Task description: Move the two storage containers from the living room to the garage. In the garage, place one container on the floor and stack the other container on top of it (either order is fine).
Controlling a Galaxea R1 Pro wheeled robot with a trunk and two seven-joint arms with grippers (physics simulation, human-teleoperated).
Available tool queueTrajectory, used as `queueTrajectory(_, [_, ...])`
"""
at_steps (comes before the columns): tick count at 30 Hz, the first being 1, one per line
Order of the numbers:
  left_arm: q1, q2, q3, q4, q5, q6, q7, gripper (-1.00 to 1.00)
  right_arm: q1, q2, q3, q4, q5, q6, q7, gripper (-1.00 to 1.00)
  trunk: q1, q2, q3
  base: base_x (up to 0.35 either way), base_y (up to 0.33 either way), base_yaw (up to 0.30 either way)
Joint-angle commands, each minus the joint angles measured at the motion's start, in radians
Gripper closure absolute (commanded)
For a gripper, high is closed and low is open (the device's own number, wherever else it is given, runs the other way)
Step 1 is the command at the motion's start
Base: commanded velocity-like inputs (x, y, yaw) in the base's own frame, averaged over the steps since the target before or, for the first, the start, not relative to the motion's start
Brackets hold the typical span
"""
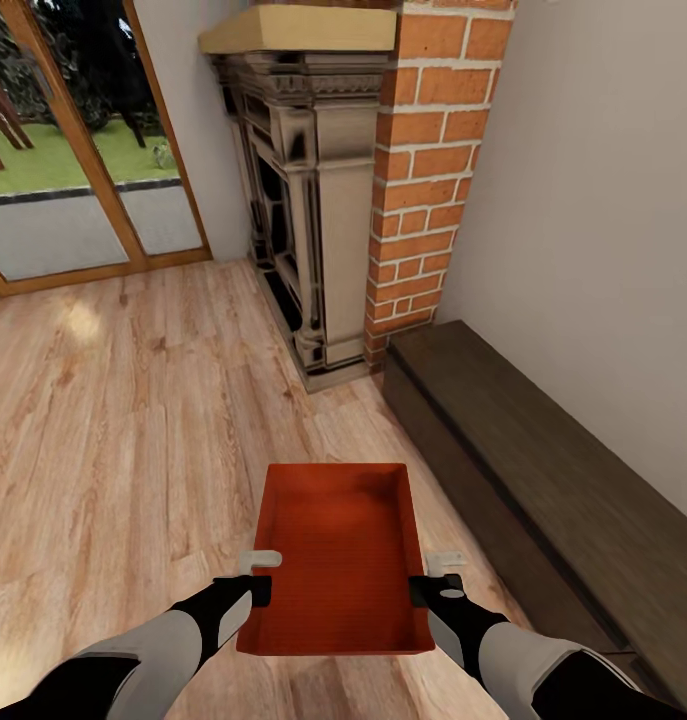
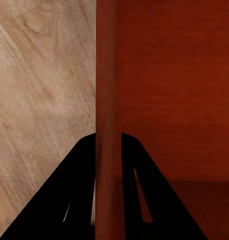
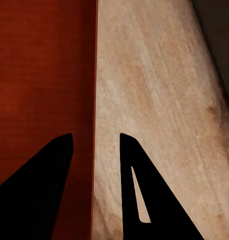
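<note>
One orange-red storage container sits between my two grippers over the living room's light wood planks; I cannot tell if it rests on them or is lifted. My left gripper is at its left wall; in the left wrist view the two dark fingers press against that wall from both sides. My right gripper straddles the right wall, and in the right wrist view a strip of floor shows between the wall and the outer finger, so the right gripper is open.
A long dark brown bench runs along the white wall close on the right. Ahead stands the fireplace with its red brick column. A wood-framed glass door is at the far left, with open plank floor before it.
</note>
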Motion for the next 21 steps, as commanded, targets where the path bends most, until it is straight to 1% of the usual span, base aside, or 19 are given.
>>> queueTrajectory(1, [0.0, 0.0, -0.013, -0.002, -0.004, 0.007, 0.009, 1.0, -0.001, 0.0, 0.005, 0.002, -0.012, -0.005, -0.006, 1.0, -0.004, 0.007, 0.003, 0.0, 0.0, 0.0])
queueTrajectory(8, [0.0, 0.0, -0.013, -0.002, -0.004, 0.007, 0.01, 1.0, -0.001, 0.001, 0.007, 0.002, -0.01, -0.002, -0.007, 1.0, -0.031, 0.056, 0.025, 0.0, 0.0, 0.0])
queueTrajectory(16, [0.0, 0.0, -0.013, -0.002, -0.005, 0.007, 0.011, 1.0, -0.001, 0.008, 0.003, 0.002, -0.011, -0.003, -0.018, 1.0, -0.031, 0.056, 0.025, 0.0, 0.0, -0.001])
queueTrajectory(21, [0.0, 0.0, -0.013, -0.002, -0.005, 0.007, 0.011, 1.0, -0.001, 0.011, 0.001, 0.001, -0.011, -0.007, -0.037, 1.0, -0.031, 0.056, 0.03, 0.0, 0.0, -0.049])
